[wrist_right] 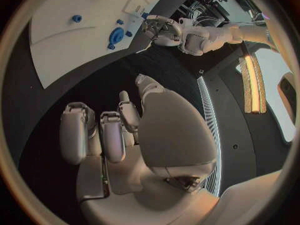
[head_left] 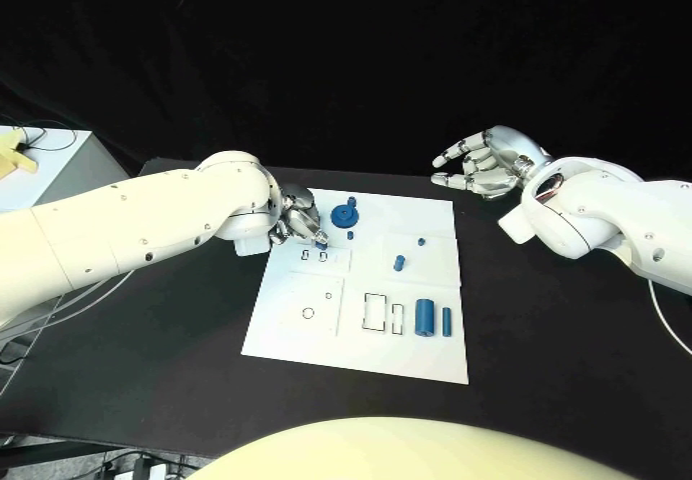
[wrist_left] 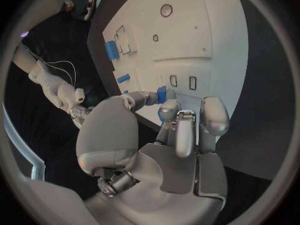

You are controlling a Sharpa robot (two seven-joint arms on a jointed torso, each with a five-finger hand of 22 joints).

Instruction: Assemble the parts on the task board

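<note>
— Left hand (head_left: 299,222)?
— At the task board's (head_left: 325,335) far left corner, fingertips pinching a small blue part (wrist_left: 162,94) just beside the blue gear (head_left: 345,214).
— Right hand (head_left: 486,163)?
— Raised off the board's far right corner, fingers curled in, holding nothing.
— Other parts?
— A blue cylinder (head_left: 426,316) lies near right; a small peg (head_left: 400,264) sits mid-board.
</note>
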